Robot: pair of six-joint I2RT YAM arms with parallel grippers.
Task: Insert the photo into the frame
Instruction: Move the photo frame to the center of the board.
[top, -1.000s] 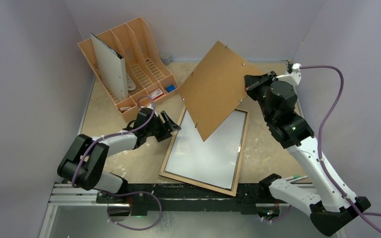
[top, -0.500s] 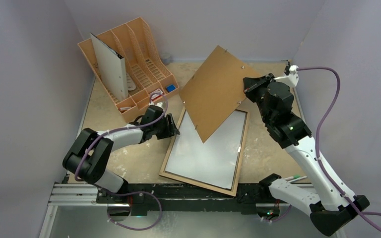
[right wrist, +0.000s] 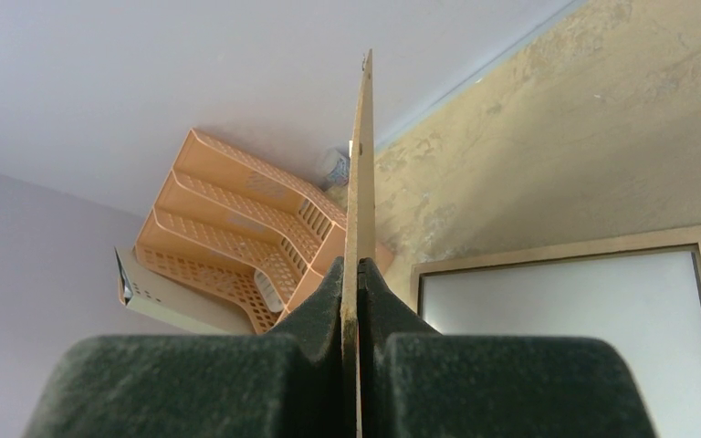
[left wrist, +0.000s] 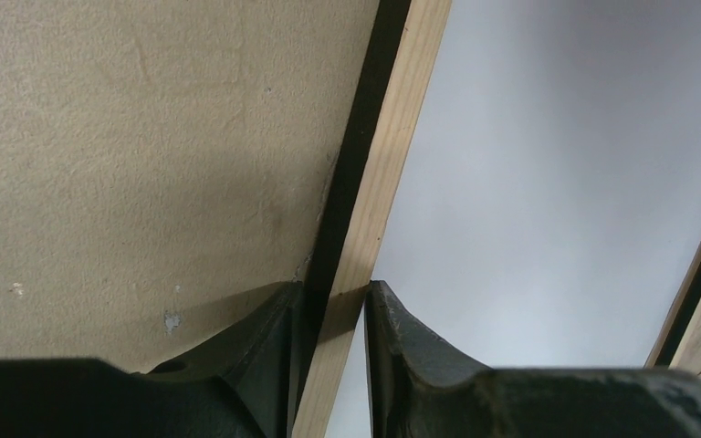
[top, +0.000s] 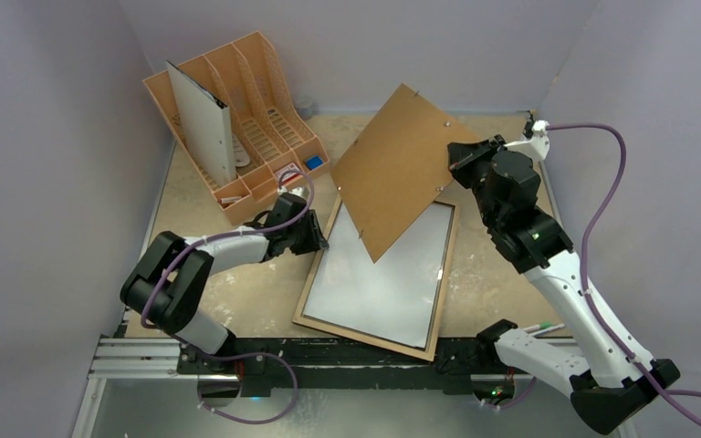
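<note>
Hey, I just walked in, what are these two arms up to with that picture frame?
The right tool is shut on the brown backing board and holds it tilted in the air above the frame. The frame lies flat on the table, light wood side up, and the left tool grips its left rim. Inside the rim only plain white shows. The board is not yet on the frame.
</note>
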